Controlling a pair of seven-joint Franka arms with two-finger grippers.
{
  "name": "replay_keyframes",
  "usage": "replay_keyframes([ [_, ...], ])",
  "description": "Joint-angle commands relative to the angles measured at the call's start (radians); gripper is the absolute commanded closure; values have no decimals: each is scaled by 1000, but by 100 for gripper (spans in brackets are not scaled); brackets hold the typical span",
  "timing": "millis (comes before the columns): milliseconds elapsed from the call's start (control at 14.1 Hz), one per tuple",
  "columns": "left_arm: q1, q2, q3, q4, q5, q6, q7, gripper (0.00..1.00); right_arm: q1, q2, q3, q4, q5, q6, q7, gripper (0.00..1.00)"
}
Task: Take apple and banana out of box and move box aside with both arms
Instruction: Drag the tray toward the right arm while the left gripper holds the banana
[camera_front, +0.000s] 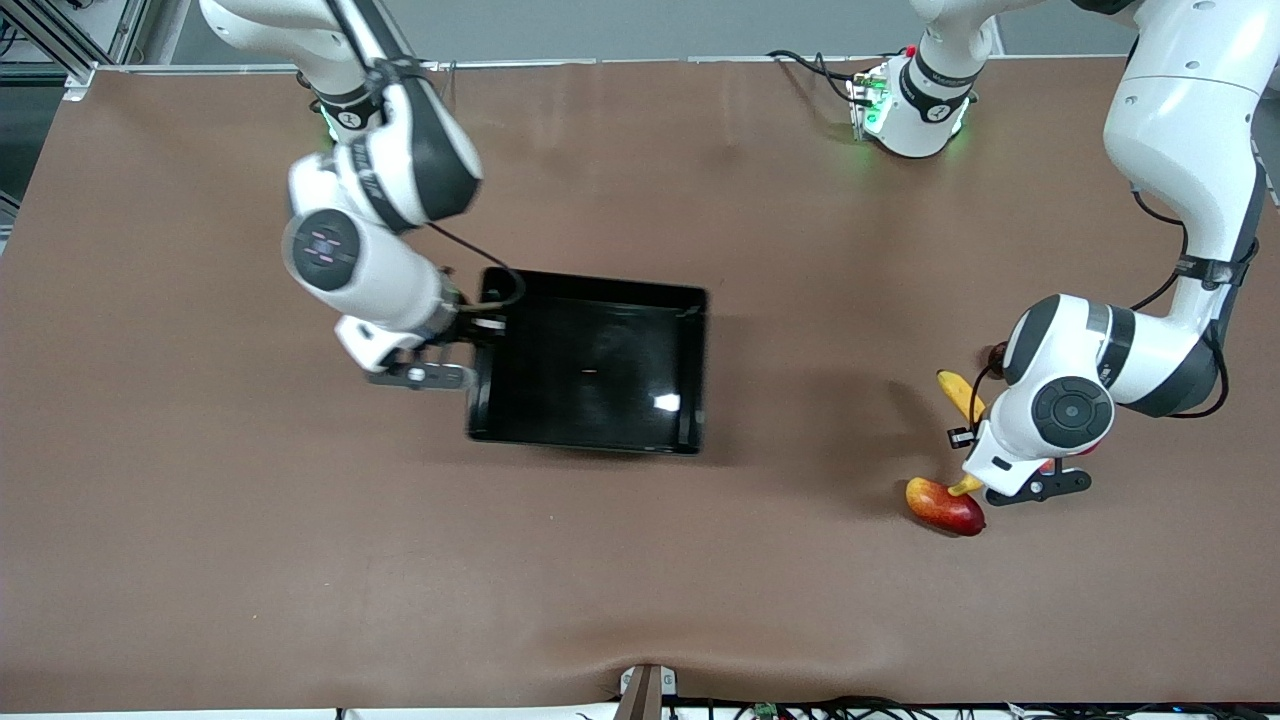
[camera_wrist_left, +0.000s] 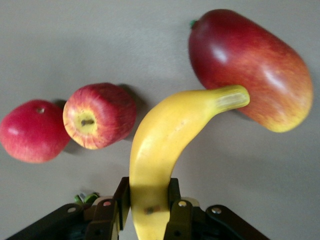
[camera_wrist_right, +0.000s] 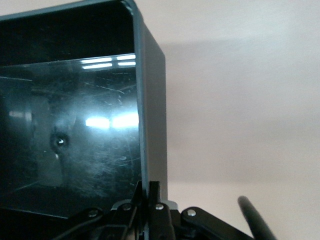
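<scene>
At the left of the front view, the right gripper (camera_front: 470, 352) sits at the edge of the box (camera_front: 590, 365), which lies near the middle of the tabletop (camera_front: 200, 550); in the right wrist view its fingers (camera_wrist_right: 142, 200) are pinched narrow on the box's thin wall (camera_wrist_right: 150, 125), so that arm has its hold. The box shows only its glossy black floor, with no fruit in it. Moving toward the right of the frame, the fruits lie together near the left arm's end of the tabletop, well apart from the box. There the left gripper (camera_front: 985, 470) is low over them with its fingers (camera_wrist_left: 122, 197) closed on the middle of the banana (camera_wrist_left: 165, 145), 1 tip of which reaches to a red-and-yellow mango (camera_wrist_left: 250, 70); whether the banana rests on the tabletop cannot be told. The apple (camera_wrist_left: 100, 115) lies just beside the banana, with a rounder red fruit (camera_wrist_left: 32, 131) next to it. Judging by this, the unloading is at its last stage: both fruits are out, and the banana only needs releasing. The next move calls for the left fingers to let go and lift away without nudging the apple, while the right arm shifts the box aside.
</scene>
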Motion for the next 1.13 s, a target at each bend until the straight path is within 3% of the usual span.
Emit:
replay_keyframes([
  [0,14,-44,1,-53,-1,-14,-106,100,-111,-178,-24,-244,-20,67,-242,100],
  [213,9,-99,-5,-106,1,-63,-138,100,-258,-198,-27,-302,-32,71,-417,100],
  [426,20,-107,-61,-106,-14,-108,-171,100,-456,-181,-25,-338,-55,155,-657,100],
  [780,20,-107,-66,-188,-13,-77,-178,100,-696,-71,-21,-365,-44,337,-968,100],
  [1064,26,-119,-65,-287,-11,44,-217,100,-765,-20,-18,-365,18,372,-1030,100],
])
